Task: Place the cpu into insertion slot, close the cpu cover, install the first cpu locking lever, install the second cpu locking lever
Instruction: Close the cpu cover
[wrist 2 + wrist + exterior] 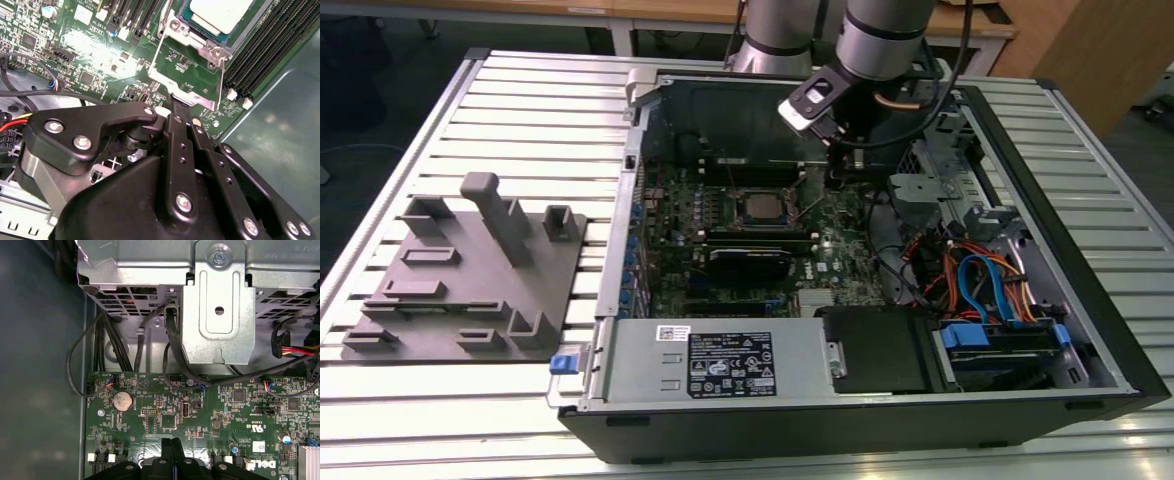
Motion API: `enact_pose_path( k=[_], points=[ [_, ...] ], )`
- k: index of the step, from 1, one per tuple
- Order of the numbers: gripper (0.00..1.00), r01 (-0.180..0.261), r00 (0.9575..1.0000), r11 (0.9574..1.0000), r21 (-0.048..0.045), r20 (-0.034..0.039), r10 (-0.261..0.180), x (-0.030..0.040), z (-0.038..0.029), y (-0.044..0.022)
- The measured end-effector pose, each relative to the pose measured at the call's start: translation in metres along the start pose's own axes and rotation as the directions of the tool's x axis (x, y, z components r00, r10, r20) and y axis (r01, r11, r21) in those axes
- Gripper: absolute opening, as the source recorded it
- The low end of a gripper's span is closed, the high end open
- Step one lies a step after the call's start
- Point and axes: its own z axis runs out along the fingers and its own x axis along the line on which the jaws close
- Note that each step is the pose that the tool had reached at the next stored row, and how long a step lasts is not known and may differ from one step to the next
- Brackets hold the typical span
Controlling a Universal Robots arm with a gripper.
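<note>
An open computer case [854, 430] lies on the slatted bench [520, 90]. At nine o'clock from it sits a grey fixture plate [454, 300] with upright blocks. Inside the case, a silver power supply [640, 370] lies at seven o'clock and blue cables [981, 285] at four. In the first wrist view, a coin battery [122, 400] sits on the green board [225, 415].

My arm [878, 40] drops from the frame's upper middle into the open case [1107, 330], ending just right of the cpu [758, 205], which lies flat on the green board [843, 262] at centre. A grey fixture [467, 270] sits on the tabletop [520, 110] at left.
</note>
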Motion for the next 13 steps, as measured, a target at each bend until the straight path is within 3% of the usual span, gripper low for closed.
enact_pose_path(
  k=[13],
  points=[
    [0.1,0.0,1.0,1.0,0.0,0.0,0.0,0.0,0.0,-0.0058]
  ],
)
